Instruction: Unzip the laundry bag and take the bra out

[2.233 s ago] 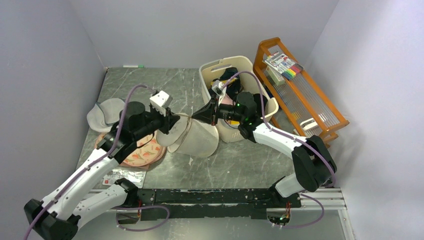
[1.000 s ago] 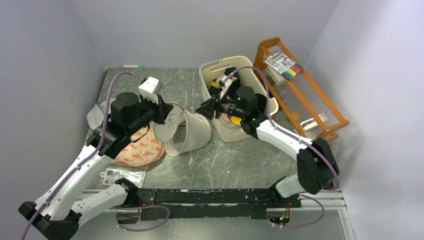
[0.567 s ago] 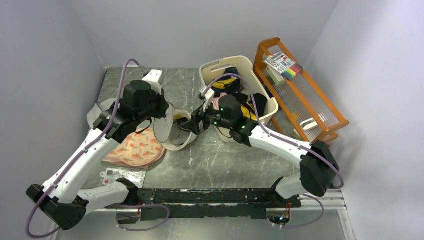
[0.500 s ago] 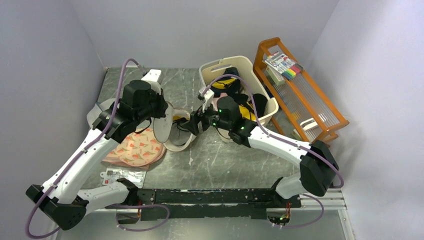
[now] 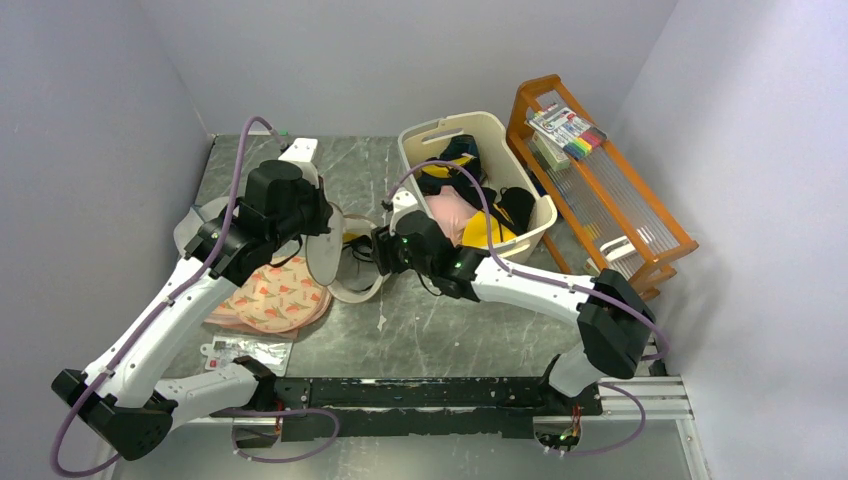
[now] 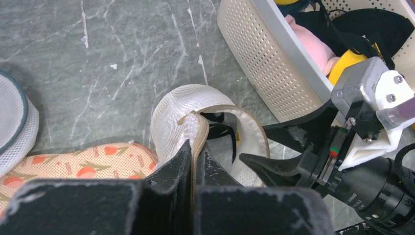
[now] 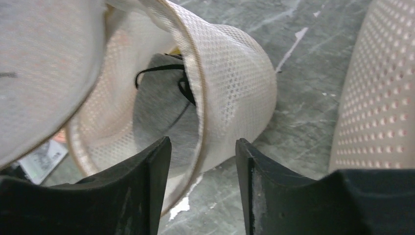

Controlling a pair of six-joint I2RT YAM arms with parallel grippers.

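Laundry bag (image 5: 340,268) stands mid-bench (image 5: 450,330), unzipped mouth facing up, zip rim pinched in the closed left claw (image 6: 193,152), the right claw (image 7: 203,147) spread open at that mouth, the bra (image 6: 220,129) showing grey fabric and dark straps inside, a cream basket (image 6: 274,63) beyond at 1 o'clock.

The left arm (image 5: 165,325) and right arm (image 5: 540,285) have glossy white shells and black joints. A lilac cable (image 5: 238,170) loops out behind each claw. The left claw (image 6: 195,152) and right claw (image 7: 203,147) have matte black, tapered fingers. Behind the right claw sits a white block (image 6: 386,100) with silver screws (image 6: 394,78) and a small red-and-green mark (image 6: 333,148).
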